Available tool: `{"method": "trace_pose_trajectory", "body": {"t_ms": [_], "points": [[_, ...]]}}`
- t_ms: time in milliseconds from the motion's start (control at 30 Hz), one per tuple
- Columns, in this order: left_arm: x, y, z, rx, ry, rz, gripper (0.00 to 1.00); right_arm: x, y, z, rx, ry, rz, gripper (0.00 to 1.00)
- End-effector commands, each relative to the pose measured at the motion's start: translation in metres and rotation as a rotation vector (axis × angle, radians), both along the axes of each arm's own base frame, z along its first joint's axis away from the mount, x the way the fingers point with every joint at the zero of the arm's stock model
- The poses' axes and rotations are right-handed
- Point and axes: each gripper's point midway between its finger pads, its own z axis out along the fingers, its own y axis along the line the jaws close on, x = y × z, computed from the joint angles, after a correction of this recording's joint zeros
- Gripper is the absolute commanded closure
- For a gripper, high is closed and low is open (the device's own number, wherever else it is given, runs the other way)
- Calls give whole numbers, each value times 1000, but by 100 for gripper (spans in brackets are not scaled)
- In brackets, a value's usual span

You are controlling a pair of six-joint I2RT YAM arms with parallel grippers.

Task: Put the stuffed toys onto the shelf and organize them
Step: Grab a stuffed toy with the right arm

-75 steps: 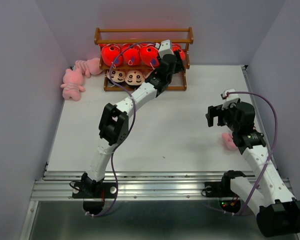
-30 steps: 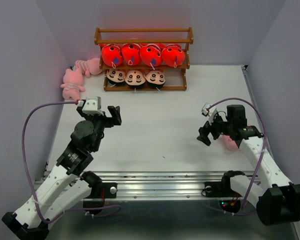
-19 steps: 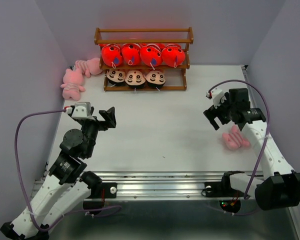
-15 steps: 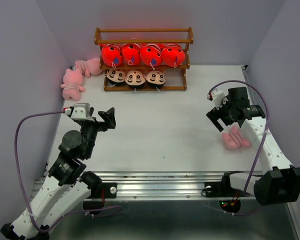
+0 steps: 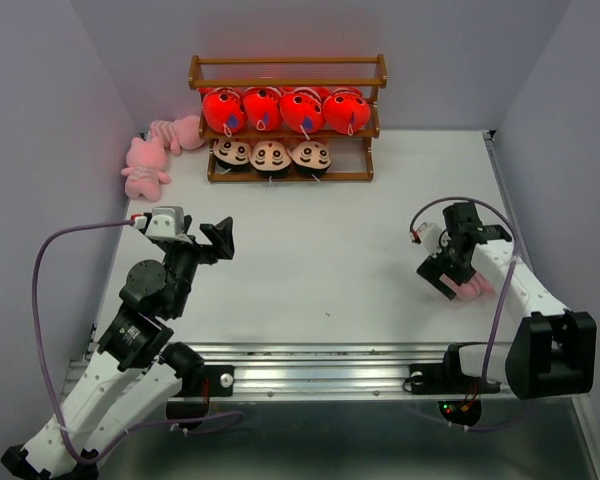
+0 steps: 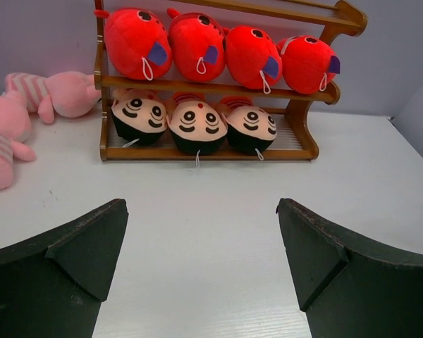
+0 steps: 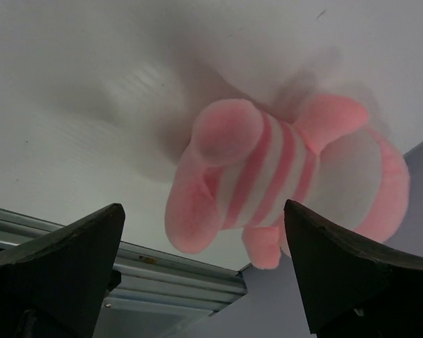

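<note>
Shelf [image 5: 288, 72] far side — fish [image 5: 282, 108] fill middle tier, boy dolls [image 5: 270, 154] bottom, top free for frogs. Two pink frogs [image 5: 145, 165] lie left of it. Third frog [image 7: 289, 176] near right edge — my right gripper [image 5: 442, 277] over it, jaws spread to straddle. Left gripper [image 6: 201, 211] spread too, empty.

We see a brown wooden shelf [image 6: 218, 86] at the far side. Its four fish [image 6: 192, 44] are bright red with blue-purple fins. The three dolls [image 6: 197, 127] beneath have peach faces and black hair. The frog toy [image 7: 282, 179] on the right is pink with pale stripes, and the pink toys [image 5: 145, 165] far left match it. The tabletop [image 5: 310, 260] is white. The left claw [image 6: 200, 211] and right claw [image 5: 446, 277] are black.
</note>
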Motion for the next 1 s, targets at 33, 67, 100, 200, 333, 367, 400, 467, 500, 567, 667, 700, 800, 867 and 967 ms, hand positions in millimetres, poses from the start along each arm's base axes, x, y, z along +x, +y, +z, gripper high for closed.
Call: {"method": "trace_pose_trajectory", "body": {"t_ms": [33,67,100,200,333,367,400,467,500,567,667,700,800,867,967], "points": [[3,-4,4,-9,-18,-10,1,7,-22,-33,-116,6,-87,0],[3,-4,4,-8,-17,-9,1,16,-24,-36,-131,-33,-96,0],[4,-4,3,-7,-14,-7,1,11,-28,-44,-150,-23,-98,0],[4,-5,2,-1,-11,-12,1,14,-35,-53,-193,-56,-99,4],[5,-10,0,3,-7,-36,1,12,-33,-64,-187,-45,-86,46],[5,-12,0,-2,-12,-45,1,12,-30,-66,-165,-47,-75,57],[5,-15,0,-2,-12,-56,1,13,-28,-66,-154,-50,-68,65],[6,-24,-3,-5,-4,-96,1,12,-22,-67,-121,-50,-45,84],[8,-29,-6,-1,10,-115,1,12,-19,-65,-106,-55,-36,88],[7,-43,-7,-8,12,-183,1,20,-7,-55,-39,-89,-7,97],[7,-64,-11,-25,30,-281,1,30,21,-31,120,-111,20,99],[7,-70,-12,-35,34,-308,1,33,32,-24,181,-120,36,99],[3,-99,-19,-87,70,-445,1,42,67,7,367,-158,70,99],[-2,-115,-21,-140,76,-530,1,41,90,21,483,-146,95,99],[-11,-138,-34,-300,119,-645,1,40,119,45,625,-145,169,99]]}}
